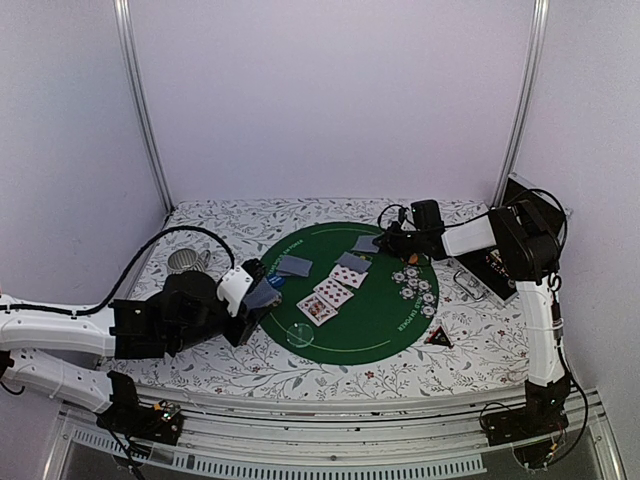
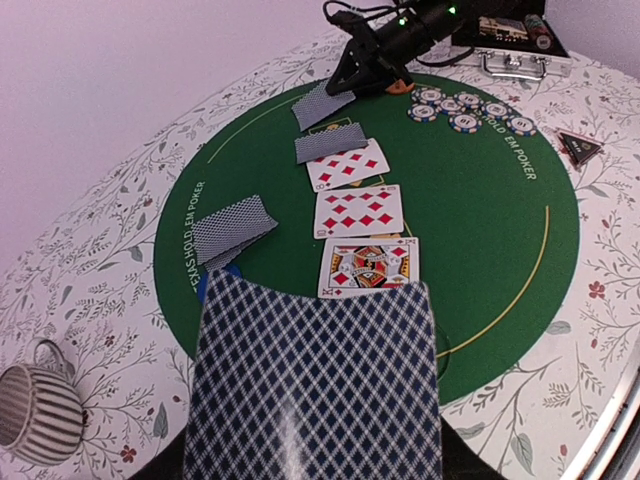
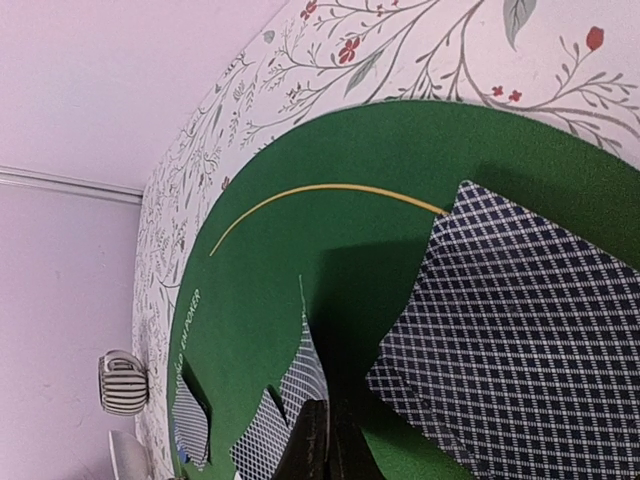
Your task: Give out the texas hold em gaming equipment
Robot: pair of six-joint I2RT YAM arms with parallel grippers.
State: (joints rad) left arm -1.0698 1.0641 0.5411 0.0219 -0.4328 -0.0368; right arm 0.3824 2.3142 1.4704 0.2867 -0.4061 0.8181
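Note:
A green round mat (image 1: 370,320) holds three face-up cards in a row (image 1: 333,292), which also show in the left wrist view (image 2: 358,211). Face-down grey-blue cards lie at its left (image 1: 295,265) and far side (image 1: 352,261). Several whitish chips (image 1: 415,285) sit at the right of the mat. A blue button (image 1: 276,281) peeks out by the left cards. My left gripper (image 1: 258,297) is part open, holding a face-down card (image 2: 315,385) above the mat's near left edge; the card hides its fingers. My right gripper (image 3: 335,445) is shut on a card (image 3: 298,385), held edge-on low over the far side, next to another face-down card (image 3: 530,350).
A striped mug (image 1: 185,262) stands left of the mat and also shows in the left wrist view (image 2: 35,410). An open chip case (image 1: 495,265) lies at the right. A black triangular piece (image 1: 438,340) sits at the mat's near right. A clear round disc (image 1: 299,335) lies near the front.

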